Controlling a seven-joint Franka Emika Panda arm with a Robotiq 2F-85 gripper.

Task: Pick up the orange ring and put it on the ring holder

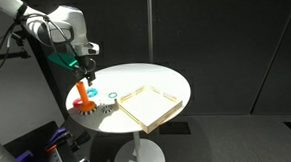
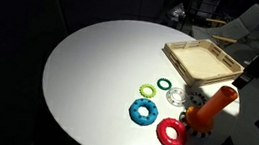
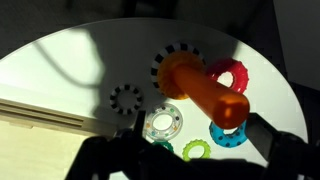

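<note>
The ring holder point(image 3: 205, 92) is an orange peg standing near the table's edge; it shows in both exterior views point(image 1: 81, 92) point(image 2: 212, 108). An orange toothed shape point(image 3: 172, 66) lies round its foot. I cannot tell whether this is the orange ring or the base, and no other orange ring is in view. My gripper point(image 3: 197, 148) hangs just above the peg point(image 1: 85, 66). Its dark fingers are spread wide with nothing between them.
A red ring point(image 3: 229, 73), a blue ring point(image 3: 232, 134), a green ring point(image 3: 196, 150) and a clear ring point(image 3: 162, 124) lie beside the peg on the round white table point(image 2: 90, 67). A shallow wooden tray point(image 2: 204, 60) sits further in.
</note>
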